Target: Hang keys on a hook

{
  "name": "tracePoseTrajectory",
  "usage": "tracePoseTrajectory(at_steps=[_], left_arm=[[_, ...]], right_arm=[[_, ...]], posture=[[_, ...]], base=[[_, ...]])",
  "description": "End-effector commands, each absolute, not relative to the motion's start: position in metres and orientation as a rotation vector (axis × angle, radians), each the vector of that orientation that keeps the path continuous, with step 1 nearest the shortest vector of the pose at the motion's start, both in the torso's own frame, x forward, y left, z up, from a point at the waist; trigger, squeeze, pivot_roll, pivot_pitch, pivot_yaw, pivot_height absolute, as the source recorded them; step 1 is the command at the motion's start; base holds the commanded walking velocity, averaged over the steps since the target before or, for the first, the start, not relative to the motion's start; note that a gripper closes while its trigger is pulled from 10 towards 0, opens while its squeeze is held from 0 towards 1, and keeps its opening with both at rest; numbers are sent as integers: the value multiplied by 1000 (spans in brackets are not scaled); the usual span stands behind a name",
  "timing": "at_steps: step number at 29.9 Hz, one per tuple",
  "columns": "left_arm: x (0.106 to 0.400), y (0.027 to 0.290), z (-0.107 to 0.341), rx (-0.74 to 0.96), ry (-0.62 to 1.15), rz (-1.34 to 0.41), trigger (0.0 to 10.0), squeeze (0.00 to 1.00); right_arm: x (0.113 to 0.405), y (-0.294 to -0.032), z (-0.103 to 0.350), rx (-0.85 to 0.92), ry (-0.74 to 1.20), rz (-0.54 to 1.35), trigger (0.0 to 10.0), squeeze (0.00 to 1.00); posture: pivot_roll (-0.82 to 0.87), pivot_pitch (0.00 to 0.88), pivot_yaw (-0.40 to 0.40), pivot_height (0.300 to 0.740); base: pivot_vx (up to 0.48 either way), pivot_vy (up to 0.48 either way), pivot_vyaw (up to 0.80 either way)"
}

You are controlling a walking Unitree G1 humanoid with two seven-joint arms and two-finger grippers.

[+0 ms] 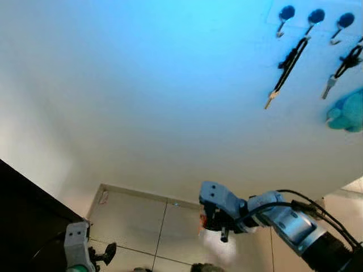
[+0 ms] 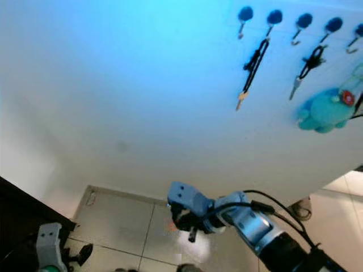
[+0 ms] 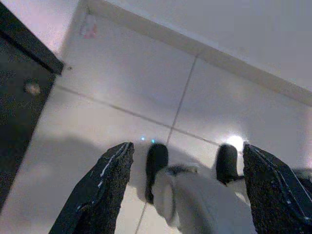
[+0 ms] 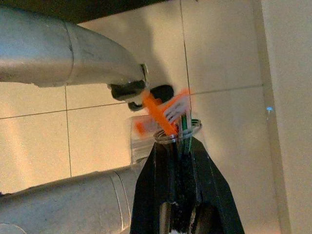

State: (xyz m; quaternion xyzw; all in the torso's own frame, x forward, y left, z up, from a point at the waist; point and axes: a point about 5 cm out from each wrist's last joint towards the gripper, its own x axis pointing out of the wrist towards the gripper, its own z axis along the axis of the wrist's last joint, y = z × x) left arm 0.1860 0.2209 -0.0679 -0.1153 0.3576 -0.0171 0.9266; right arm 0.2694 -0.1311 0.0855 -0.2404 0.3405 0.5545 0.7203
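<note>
My right gripper (image 1: 213, 222) hangs low in front of the white wall, over the floor tiles. In the right wrist view its fingers (image 4: 187, 195) are shut on a clear key ring (image 4: 178, 132) carrying an orange tag (image 4: 158, 109) and a green piece. A row of dark round hooks (image 2: 274, 17) runs high on the wall to the right, well above the gripper. The leftmost hook (image 2: 245, 13) is bare. The one beside it holds a key on a black lanyard (image 2: 254, 62), and another lanyard key (image 2: 309, 63) hangs further right. My left gripper (image 1: 105, 253) stands open, low at the left.
A teal plush toy (image 2: 324, 110) hangs under the hooks on the right. A dark cabinet (image 1: 22, 221) stands at the lower left. Pale floor tiles (image 1: 142, 221) meet a baseboard (image 3: 204, 48) at the wall. A person's feet lie under the left gripper.
</note>
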Motion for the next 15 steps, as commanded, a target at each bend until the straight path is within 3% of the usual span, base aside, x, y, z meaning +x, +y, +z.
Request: tracePoseTrajectory(at_steps=[1, 5, 6, 7, 10, 11, 15], left_arm=[[172, 221, -75, -235, 781, -37, 10000, 0], [170, 219, -76, -233, 790, -47, 10000, 0], [169, 220, -77, -233, 794, -45, 10000, 0], [169, 220, -77, -233, 794, -45, 10000, 0], [169, 220, -77, -234, 797, -44, 10000, 0], [169, 220, -77, -234, 797, -44, 10000, 0], [168, 219, -77, -234, 798, -49, 10000, 0]], right_arm=[[265, -135, 85, -556, 779, 1248, 0, 0], [263, -136, 86, -545, 782, 1301, 0, 0], [265, -120, 102, -341, 620, 1363, 0, 0], [265, -120, 102, -341, 620, 1363, 0, 0], [278, -107, 129, -160, 322, 1358, 0, 0], [278, -107, 129, -160, 322, 1358, 0, 0], [283, -100, 184, 185, -73, 1348, 0, 0]], posture=[[-7, 110, 47, 740], [-10, 107, 44, 740], [-10, 107, 44, 740], [-10, 107, 44, 740], [-7, 109, 47, 740], [-7, 109, 47, 740], [-6, 111, 53, 740]], base=[[0, 0, 0], [0, 0, 0], [0, 0, 0], [0, 0, 0], [0, 0, 0], [0, 0, 0], [0, 0, 0]])
